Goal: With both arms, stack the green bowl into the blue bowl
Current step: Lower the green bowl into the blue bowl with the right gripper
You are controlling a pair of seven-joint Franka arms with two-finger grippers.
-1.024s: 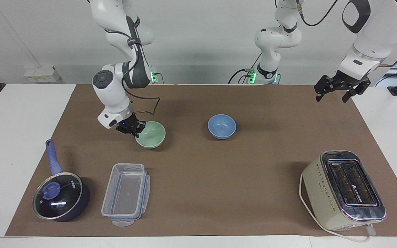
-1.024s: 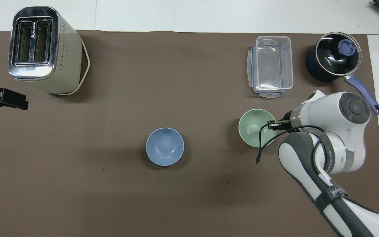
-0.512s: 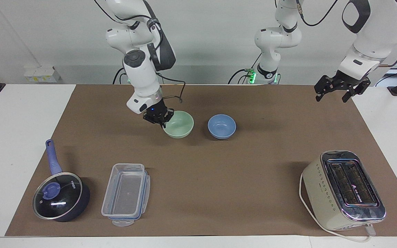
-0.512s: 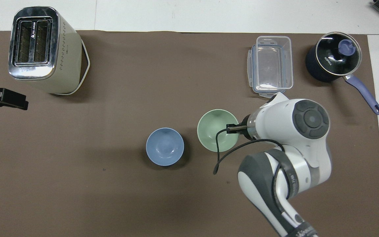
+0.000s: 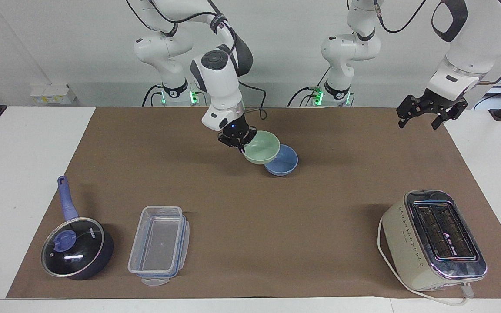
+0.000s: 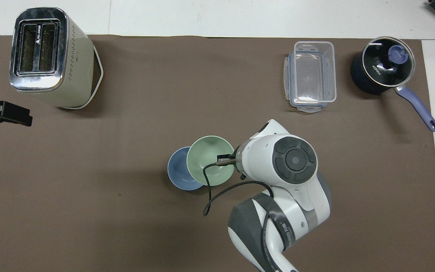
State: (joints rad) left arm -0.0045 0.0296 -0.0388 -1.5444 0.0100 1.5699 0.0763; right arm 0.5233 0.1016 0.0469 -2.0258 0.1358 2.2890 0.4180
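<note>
Green bowl (image 5: 262, 148) was in the air near the centre of the frame, gripped at its rim by the right pincer (image 5: 238, 144), which was closed on it. It hung partly over the blue bowl (image 5: 286, 161), which stood on the brown tabletop (image 5: 250, 226) in the middle of the frame. In the overhead view the green bowl (image 6: 210, 160) covered a part of the blue bowl (image 6: 178, 172). The left pincer (image 5: 431, 114) waited with its fingers spread, at the upper right of the facing view.
</note>
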